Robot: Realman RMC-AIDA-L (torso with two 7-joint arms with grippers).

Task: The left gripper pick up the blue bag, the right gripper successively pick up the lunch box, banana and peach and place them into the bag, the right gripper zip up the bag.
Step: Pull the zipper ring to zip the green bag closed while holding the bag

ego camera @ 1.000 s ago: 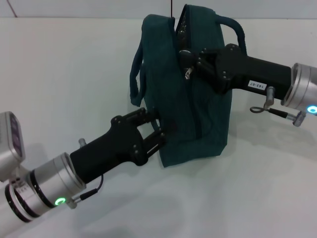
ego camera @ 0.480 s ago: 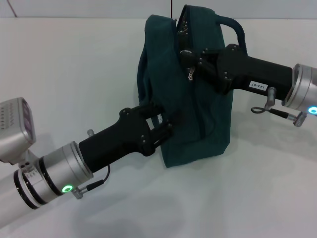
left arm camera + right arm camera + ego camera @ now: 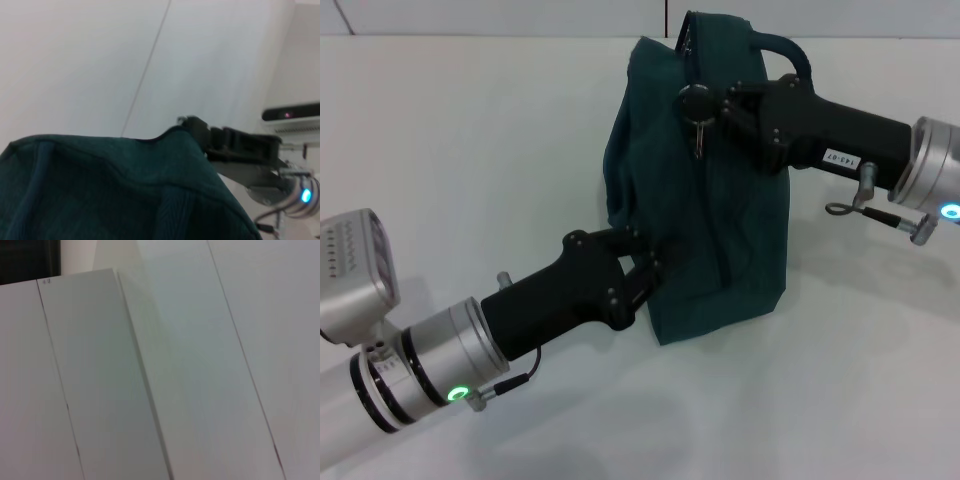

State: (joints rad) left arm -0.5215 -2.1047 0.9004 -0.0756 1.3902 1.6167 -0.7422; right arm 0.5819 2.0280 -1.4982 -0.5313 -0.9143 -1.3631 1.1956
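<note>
Head view gives us the best look: the blue bag [image 3: 705, 190] stands upright on the white table [image 3: 470, 130], toward the far middle, with a dark carry handle [image 3: 790, 55] arching over its top. Our left arm comes in low from the near left, forearm angled up toward the bag, and the left gripper [image 3: 645, 262] is pressed into the bag's lower left side, fingers still partly open and closing on a fold of the fabric there as far as we can make out. The right arm reaches in from the right, roughly level, and the right gripper [image 3: 705, 103] sits at the top front of the bag, clenched on the zipper pull [image 3: 698, 140], a small metal tab hanging just under a round black knob. The zipper line runs down the front of the bag and we can't tell how much of it is done up. Whatever's inside the bag is hidden from us, no lunch box or fruit visible anywhere. Left wrist view is mostly teal fabric [image 3: 115, 195] filling the lower part, with the right gripper [image 3: 200, 135] poking over the bag's top edge farther off and a blue light on its wrist. Right wrist view only shows pale wall panels, no bag, no fingers.
</note>
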